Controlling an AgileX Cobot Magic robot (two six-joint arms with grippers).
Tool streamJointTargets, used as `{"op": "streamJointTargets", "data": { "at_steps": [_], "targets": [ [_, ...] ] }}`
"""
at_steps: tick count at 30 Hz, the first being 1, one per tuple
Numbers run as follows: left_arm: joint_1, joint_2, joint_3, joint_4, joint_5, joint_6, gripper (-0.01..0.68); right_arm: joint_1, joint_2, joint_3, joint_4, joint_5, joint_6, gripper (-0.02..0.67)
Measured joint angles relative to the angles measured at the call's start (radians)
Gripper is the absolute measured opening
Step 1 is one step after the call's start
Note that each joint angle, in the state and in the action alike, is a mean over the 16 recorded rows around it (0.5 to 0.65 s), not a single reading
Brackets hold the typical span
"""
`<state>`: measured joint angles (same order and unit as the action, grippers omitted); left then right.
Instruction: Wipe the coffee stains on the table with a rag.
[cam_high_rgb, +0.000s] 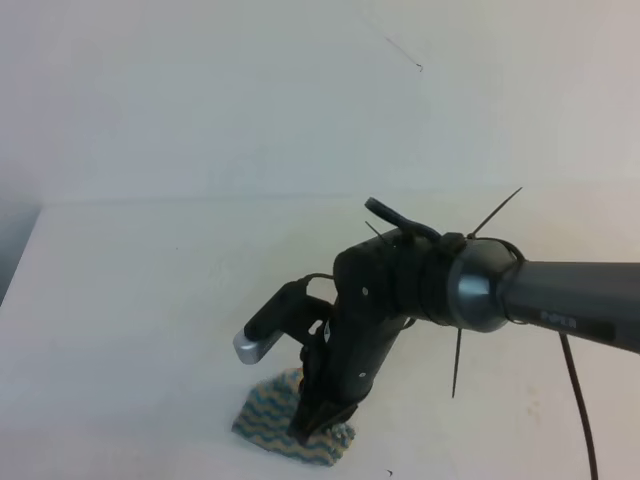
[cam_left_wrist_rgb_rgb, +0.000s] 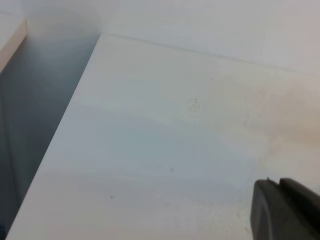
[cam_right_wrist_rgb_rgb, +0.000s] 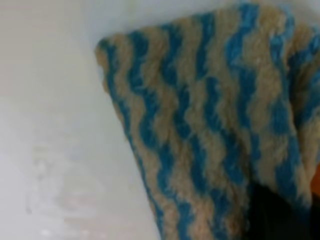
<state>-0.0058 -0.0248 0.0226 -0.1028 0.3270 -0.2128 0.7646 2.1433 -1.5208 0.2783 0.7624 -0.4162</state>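
Note:
The rag (cam_high_rgb: 262, 415), a lumpy cloth with blue and beige zigzags, lies on the white table (cam_high_rgb: 140, 300) near its front edge. My right gripper (cam_high_rgb: 305, 432) points down into the rag and is shut on its right part. In the right wrist view the rag (cam_right_wrist_rgb_rgb: 210, 130) fills most of the frame, with a dark fingertip (cam_right_wrist_rgb_rgb: 270, 215) pressed into it. No orange-brown coffee blotch shows; only a faint tan smear (cam_left_wrist_rgb_rgb: 295, 125) tints the table in the left wrist view. My left gripper (cam_left_wrist_rgb_rgb: 279, 200) shows as dark fingers together at that view's lower right corner, holding nothing.
The table's left edge (cam_left_wrist_rgb_rgb: 60, 130) drops off to a grey-blue gap. A pale wall (cam_high_rgb: 300, 90) rises behind the table. A black cable (cam_high_rgb: 578, 400) hangs from the right arm (cam_high_rgb: 560, 295), which reaches in from the right.

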Motion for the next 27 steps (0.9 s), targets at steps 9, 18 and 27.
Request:
{"op": "streamJointTargets", "data": {
  "at_steps": [9, 18, 27],
  "targets": [
    [0.0, -0.002, 0.003, 0.0, 0.0, 0.0, -0.001, -0.104, 0.017, -0.012, -0.059, -0.01, 0.061, 0.033],
    [0.0, 0.002, 0.003, 0.0, 0.0, 0.0, -0.001, -0.251, 0.02, -0.012, -0.035, 0.0, 0.091, 0.033],
    [0.0, 0.003, 0.006, 0.0, 0.0, 0.0, -0.001, -0.347, 0.022, -0.012, -0.022, 0.029, 0.126, 0.033]
  ]
}}
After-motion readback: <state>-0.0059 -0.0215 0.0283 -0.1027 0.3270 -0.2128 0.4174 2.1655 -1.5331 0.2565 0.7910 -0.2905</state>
